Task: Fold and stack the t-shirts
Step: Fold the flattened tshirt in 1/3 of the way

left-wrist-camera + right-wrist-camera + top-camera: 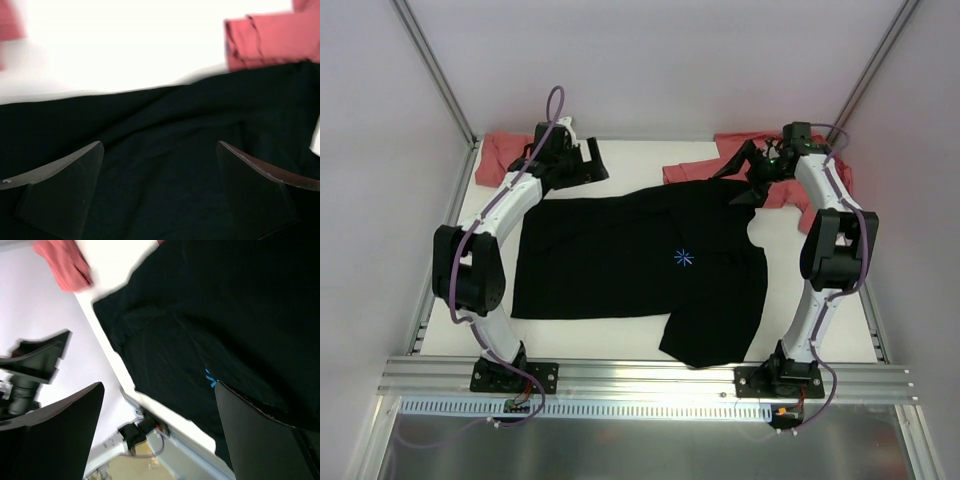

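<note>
The black t-shirt (620, 265) lies spread beneath the left gripper (160, 145) and the right gripper (748, 178), whose jaws are held wide apart and empty. Its far edge should be pinched evenly at both ends, and the salmon-red t-shirts (692, 172) just beside the grippers left untouched.

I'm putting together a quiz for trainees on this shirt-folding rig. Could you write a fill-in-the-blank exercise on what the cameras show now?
1. The large t-shirt spread on the table is coloured ____.
2. The starburst mark on its chest is light ____.
3. The left gripper and the right gripper both have their jaws ____.
4. The salmon-red shirts lie along the table's ____ edge.

Missing words: black; blue; open; far.
</note>
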Robot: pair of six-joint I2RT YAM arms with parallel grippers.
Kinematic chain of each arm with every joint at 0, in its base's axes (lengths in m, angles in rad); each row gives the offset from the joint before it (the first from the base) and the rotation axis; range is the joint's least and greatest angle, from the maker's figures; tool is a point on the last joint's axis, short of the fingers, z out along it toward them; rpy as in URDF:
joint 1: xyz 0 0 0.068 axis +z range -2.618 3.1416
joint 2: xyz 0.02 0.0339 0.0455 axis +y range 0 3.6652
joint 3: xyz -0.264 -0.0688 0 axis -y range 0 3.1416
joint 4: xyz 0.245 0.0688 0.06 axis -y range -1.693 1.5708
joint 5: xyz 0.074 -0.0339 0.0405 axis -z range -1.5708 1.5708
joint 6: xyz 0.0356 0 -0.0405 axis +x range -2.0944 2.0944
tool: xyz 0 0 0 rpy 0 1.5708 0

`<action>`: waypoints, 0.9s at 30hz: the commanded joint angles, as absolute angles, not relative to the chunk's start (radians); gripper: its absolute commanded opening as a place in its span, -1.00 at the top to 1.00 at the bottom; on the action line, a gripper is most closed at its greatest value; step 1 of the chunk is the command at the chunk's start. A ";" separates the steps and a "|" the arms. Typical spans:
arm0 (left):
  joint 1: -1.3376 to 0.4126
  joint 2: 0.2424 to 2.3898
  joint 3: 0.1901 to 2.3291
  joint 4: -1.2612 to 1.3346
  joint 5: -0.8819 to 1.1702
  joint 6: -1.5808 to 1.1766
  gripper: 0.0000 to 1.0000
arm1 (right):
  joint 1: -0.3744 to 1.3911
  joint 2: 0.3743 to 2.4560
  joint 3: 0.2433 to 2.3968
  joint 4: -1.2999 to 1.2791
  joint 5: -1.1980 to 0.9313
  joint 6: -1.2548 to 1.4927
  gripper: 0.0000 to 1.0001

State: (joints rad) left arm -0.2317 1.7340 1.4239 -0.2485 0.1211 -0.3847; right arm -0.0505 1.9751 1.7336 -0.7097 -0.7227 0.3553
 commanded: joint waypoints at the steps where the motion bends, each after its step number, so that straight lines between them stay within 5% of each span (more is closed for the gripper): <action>1: -0.258 1.762 1.515 -0.284 0.287 -0.400 -0.97 | -0.002 1.980 1.743 -0.842 -0.755 0.246 -0.99; 11: -0.267 1.741 1.535 -0.318 0.299 -0.371 -0.97 | 0.067 1.876 1.638 -0.928 -0.688 0.103 -0.99; 19: -0.273 1.718 1.548 -0.330 0.282 -0.284 -0.98 | 0.232 1.669 1.743 -1.031 0.053 -0.109 -0.99; 23: -0.265 1.643 1.494 -0.253 0.314 -0.379 -0.97 | 0.209 1.475 1.703 -0.884 0.033 0.024 -0.99; 27: -0.157 1.562 1.385 -0.056 0.541 -0.587 -0.97 | 0.017 1.311 1.368 -0.538 -0.401 0.273 -0.99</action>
State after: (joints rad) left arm -0.2394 1.6573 1.4284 -0.2390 0.3622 -0.4213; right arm 0.1184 1.3972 1.5482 -0.7887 -0.1822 0.1066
